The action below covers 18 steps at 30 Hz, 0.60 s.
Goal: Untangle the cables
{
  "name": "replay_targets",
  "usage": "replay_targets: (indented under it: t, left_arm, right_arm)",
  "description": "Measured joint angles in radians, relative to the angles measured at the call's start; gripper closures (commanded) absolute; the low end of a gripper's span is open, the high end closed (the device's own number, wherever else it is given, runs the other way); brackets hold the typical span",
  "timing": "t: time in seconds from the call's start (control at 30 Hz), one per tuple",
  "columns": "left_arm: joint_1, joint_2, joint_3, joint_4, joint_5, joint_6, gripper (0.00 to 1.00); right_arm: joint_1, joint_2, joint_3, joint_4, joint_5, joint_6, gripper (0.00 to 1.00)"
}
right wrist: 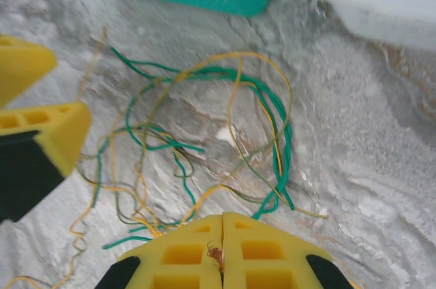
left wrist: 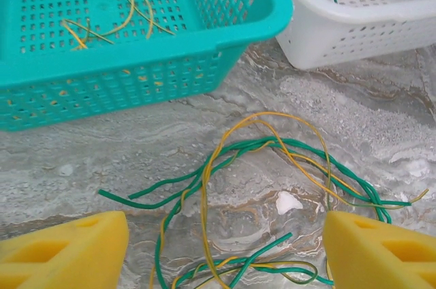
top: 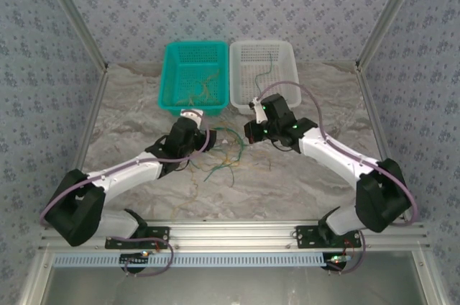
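Right wrist view | cables (right wrist: pixel 278 125): light, limp, springy, snag-prone | right fingers (right wrist: pixel 180 255) closed, apparently pinching tan strand (right wrist: pixel 216 255) | left fingers (left wrist: pixel 65 251) open | best hold: a free end.

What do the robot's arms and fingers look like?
The left arm and right arm are white with chunky black joints. A thin purple cable loops along each. The fingers are bright yellow wedges with rectangular hollows.

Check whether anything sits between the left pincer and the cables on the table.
Nothing visible does. The left pincer hangs open over the near end of the cables, which lie loose on the table. The teal basket and white basket stand beyond them.
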Motion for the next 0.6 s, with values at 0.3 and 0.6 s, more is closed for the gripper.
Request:
replay_targets:
  t: [0.3, 0.6]
  left_arm:
    - [0.03, -0.124, -0.05, 0.045, 0.026, 0.044, 0.24]
    - [0.03, -0.213, -0.056, 0.121, 0.18, 0.19, 0.24]
  right_arm:
    - [-0.005, -0.14, 0.149, -0.08, -0.04, -0.068, 1.0]
    - [-0.041, -0.194, 0.251, -0.089, -0.102, -0.08, 1.0]
